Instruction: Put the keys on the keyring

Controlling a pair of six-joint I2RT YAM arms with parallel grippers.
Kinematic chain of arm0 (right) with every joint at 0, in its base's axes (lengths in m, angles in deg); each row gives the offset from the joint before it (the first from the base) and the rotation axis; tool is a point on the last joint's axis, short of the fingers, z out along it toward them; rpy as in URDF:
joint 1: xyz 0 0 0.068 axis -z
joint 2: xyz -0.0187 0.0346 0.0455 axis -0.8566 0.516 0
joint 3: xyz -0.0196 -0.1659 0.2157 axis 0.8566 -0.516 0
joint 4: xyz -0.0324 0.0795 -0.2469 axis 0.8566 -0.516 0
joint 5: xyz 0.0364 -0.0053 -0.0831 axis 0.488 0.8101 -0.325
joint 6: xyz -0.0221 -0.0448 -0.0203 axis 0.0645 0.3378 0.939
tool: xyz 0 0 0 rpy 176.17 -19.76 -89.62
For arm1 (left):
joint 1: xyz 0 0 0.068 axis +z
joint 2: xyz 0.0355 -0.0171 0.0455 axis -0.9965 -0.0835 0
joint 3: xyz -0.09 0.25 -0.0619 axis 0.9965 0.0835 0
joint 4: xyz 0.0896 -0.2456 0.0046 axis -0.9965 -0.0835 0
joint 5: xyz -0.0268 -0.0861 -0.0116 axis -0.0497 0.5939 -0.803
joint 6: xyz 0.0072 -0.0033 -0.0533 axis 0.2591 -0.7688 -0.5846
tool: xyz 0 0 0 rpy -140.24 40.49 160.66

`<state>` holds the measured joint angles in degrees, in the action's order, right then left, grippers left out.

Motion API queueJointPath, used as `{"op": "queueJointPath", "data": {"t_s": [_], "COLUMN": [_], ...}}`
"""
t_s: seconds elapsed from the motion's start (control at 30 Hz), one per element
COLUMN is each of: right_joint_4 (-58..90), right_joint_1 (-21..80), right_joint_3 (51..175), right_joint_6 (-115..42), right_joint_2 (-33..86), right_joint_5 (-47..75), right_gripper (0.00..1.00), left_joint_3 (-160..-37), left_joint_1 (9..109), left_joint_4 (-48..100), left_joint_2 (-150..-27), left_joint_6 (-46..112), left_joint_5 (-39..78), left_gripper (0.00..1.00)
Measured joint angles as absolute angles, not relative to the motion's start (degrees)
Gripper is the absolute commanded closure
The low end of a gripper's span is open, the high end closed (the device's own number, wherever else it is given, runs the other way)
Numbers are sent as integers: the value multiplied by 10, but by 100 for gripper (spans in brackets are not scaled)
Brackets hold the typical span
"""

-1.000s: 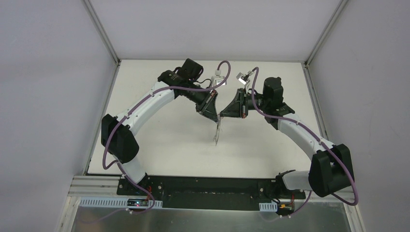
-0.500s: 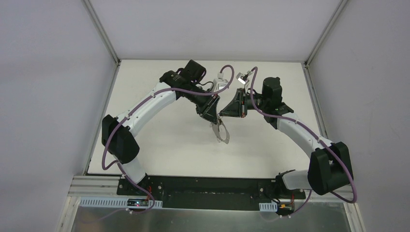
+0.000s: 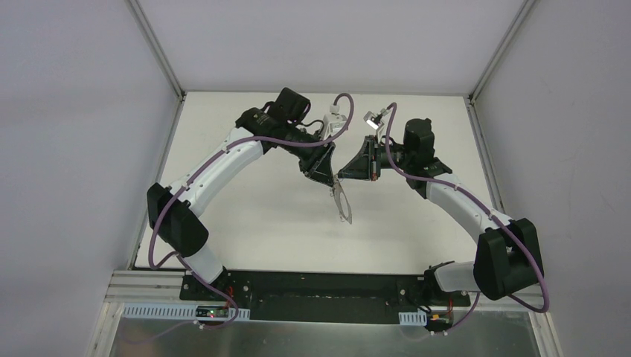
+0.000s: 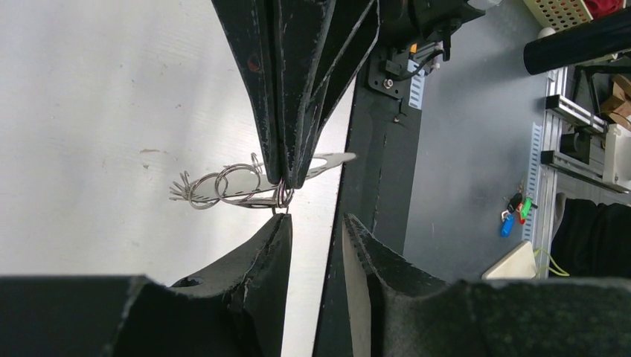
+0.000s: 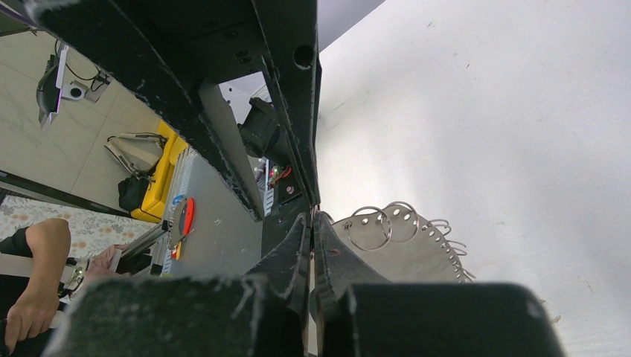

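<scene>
The keyring (image 3: 343, 207) hangs straight below the right fingers (image 3: 348, 175), above the desk (image 3: 260, 216) and not resting on it. In the left wrist view the right fingers (image 4: 277, 111) come down from the top of the picture with their tips pressed together, and the keyring (image 4: 238, 195) is pinched between them at one end. The rest of it juts out sideways from those tips: a couple of overlapping wire loops and a fan of small silvery pieces at the far end. A flat silvery tab sticks out on the other side of the right fingers.

The right wrist view shows the same clenched grip. The right fingers (image 5: 331, 271) meet with no gap, and the keyring (image 5: 409, 249) spreads out just beyond their tips.

The left fingers (image 4: 275, 253) stand directly opposite the right fingers, tip to tip. They are parted by a moderate gap with nothing between them, so they are released. One tip sits just under the pinched end of the keyring. Whether it touches the wire cannot be told.
</scene>
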<state>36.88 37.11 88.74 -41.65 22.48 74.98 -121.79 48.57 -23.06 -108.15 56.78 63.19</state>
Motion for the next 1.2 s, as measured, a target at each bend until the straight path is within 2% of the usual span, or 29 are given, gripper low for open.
{"op": "queueJointPath", "data": {"t_s": [1.2], "right_joint_4": [369], "right_joint_1": [374], "right_joint_3": [887], "right_joint_6": [-416], "right_joint_2": [225], "right_joint_5": [750], "right_gripper": [100], "left_joint_3": [-1188], "left_joint_1": [493], "left_joint_4": [-162], "left_joint_2": [-1081], "left_joint_6": [532], "left_joint_5": [635], "left_gripper": [68]}}
